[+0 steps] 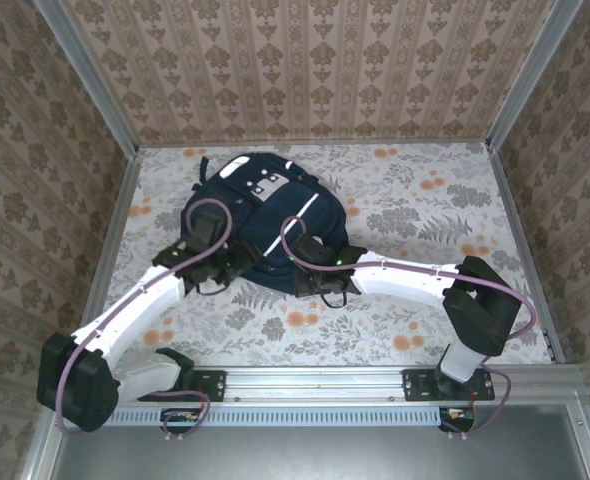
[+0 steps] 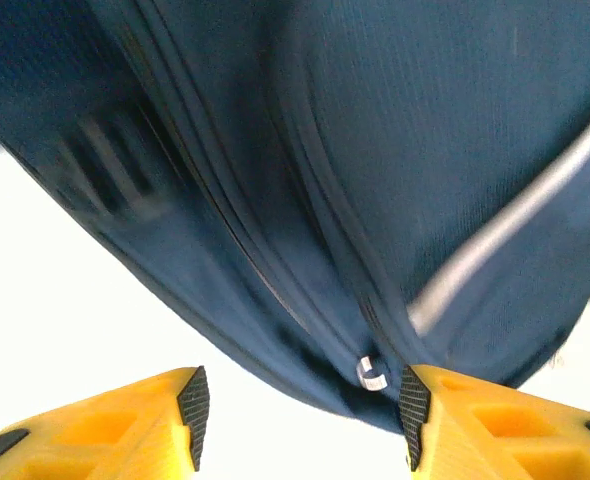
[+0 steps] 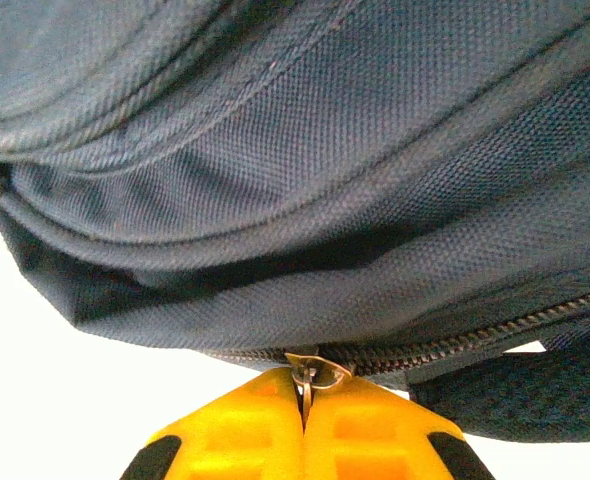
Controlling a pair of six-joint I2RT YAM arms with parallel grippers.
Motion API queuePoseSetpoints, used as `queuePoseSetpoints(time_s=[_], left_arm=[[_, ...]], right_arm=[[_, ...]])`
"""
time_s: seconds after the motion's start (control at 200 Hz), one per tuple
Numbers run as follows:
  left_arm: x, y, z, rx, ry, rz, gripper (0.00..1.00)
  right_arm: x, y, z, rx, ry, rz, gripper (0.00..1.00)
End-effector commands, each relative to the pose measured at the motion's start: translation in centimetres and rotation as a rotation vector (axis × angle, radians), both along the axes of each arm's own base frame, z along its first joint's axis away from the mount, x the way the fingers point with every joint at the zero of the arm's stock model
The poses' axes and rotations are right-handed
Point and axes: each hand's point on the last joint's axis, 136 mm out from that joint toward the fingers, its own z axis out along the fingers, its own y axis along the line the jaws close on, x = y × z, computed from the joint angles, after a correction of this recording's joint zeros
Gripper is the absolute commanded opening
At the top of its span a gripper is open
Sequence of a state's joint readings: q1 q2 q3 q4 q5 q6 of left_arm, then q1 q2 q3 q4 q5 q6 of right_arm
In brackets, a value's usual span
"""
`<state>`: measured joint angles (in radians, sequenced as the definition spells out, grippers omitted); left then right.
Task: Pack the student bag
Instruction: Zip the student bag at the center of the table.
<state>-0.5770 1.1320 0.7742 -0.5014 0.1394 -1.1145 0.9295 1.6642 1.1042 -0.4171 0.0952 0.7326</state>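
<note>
The student bag [image 1: 260, 200] lies on the floral tabletop [image 1: 425, 220], toward the back and left of centre, with both arms reaching to its near edge; the left fingers [image 2: 125, 430] are spread wide, the bag's lower edge and a small metal ring [image 2: 372, 373] just ahead of the gap; the right fingers [image 3: 365, 430] are pressed together, pinching the zipper pull [image 3: 315, 368].
</note>
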Motion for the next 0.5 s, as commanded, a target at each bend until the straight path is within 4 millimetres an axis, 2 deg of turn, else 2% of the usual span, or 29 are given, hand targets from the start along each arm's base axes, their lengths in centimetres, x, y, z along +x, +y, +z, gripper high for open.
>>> queuePoseSetpoints(time_s=[0.0,0.135,0.335,0.495], left_arm=[[-0.5,-1.9,-0.4,-0.074,0.025,0.111,0.55],[-1.1,-4.6,-1.2,-0.095,0.025,0.111,0.54],[-1.3,-7.0,-3.2,-0.059,0.064,0.111,0.59],[-1.1,-7.1,-5.4,0.011,0.097,0.152,0.57]], right_arm=[[0.0,1.5,1.1,0.046,-0.002,0.046,0.0],[-0.1,1.6,1.4,0.065,0.001,0.064,0.0],[-0.4,1.6,1.6,0.106,0.008,0.08,0.0],[-0.5,1.8,2.1,0.128,0.002,0.095,0.0]])
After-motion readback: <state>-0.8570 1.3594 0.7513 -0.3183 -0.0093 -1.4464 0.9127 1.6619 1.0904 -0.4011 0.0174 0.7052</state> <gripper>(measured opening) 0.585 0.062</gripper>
